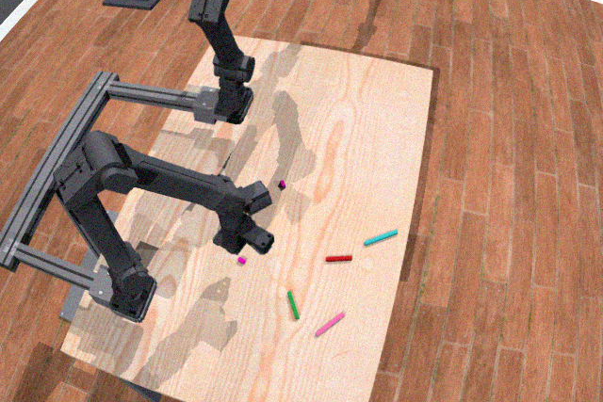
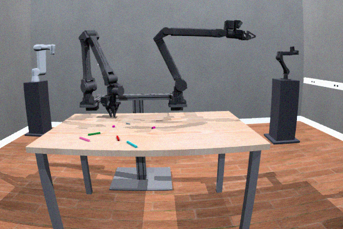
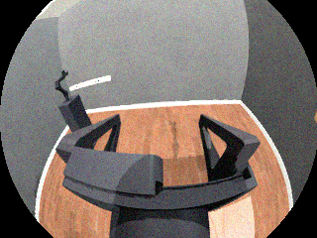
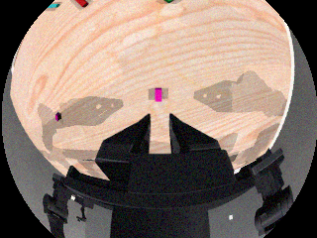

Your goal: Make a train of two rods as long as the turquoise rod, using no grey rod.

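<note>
A magenta rod (image 1: pixel 241 260) (image 2: pixel 113 126) (image 4: pixel 158 94) lies on the table, just beyond the tips of my right gripper (image 2: pixel 112 116) (image 4: pixel 159 118). That gripper points down above the table, its fingers partly open with a narrow empty gap. A second magenta rod (image 1: pixel 282 184) (image 2: pixel 153 127) (image 4: pixel 57 117) lies farther off. The green rod (image 1: pixel 293 305) (image 2: pixel 94 133), red rod (image 1: pixel 338 258) (image 2: pixel 118 138), pink rod (image 1: pixel 329 324) (image 2: pixel 84 139) and turquoise rod (image 1: pixel 381 237) (image 2: pixel 132 143) lie apart. My left gripper (image 3: pixel 159 118) is wide open and empty, high and away from the rods.
A small grey rod (image 2: pixel 127 123) lies towards the rear of the table, hidden by the right arm in the top view. The table edge (image 2: pixel 155 153) runs beyond the turquoise rod. The left arm's base stands at the table's rear.
</note>
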Motion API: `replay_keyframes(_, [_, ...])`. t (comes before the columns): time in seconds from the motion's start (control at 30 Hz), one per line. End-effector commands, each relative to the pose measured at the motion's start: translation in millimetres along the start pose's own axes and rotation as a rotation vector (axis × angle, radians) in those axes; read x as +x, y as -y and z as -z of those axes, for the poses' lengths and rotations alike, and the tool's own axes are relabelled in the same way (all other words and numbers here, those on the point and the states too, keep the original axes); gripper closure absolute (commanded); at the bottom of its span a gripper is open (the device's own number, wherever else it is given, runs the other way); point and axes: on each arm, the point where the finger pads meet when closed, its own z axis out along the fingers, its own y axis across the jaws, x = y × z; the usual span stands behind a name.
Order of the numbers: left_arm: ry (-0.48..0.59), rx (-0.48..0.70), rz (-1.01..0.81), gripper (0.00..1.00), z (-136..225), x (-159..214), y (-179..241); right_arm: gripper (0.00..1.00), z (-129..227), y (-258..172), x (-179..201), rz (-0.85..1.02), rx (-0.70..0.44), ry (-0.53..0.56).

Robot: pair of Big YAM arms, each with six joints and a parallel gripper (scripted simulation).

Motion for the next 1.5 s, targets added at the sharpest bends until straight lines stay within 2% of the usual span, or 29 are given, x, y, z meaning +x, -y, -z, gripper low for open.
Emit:
replay_keyframes(0.0, [0.042, -0.009, 0.013, 0.0, 5, -15, -3, 0.77, -4, -4, -5, -0.014, -0.01, 0.011])
replay_keyframes(0.77, [0.042, -0.009, 0.013, 0.0, 5, -15, -3, 0.77, -35, -1, -6, -0.007, -0.006, 0.01])
replay_keyframes(1.47, [0.042, -0.009, 0.013, 0.0, 5, -15, -3, 0.77, -48, -2, -6, -0.008, -0.013, 0.013])
